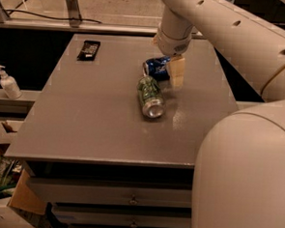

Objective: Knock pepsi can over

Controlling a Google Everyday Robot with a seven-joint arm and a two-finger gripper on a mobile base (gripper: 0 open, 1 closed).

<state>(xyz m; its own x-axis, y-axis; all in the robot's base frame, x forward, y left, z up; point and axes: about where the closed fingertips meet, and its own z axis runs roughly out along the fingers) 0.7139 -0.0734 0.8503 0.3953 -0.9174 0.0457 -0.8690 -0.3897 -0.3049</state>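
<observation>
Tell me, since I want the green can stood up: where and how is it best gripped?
Probably grip the green can mid-body from above: it lies on its side, silver end toward the camera, flanks facing left and right. The pincer sits behind it, beside the pepsi can.
</observation>
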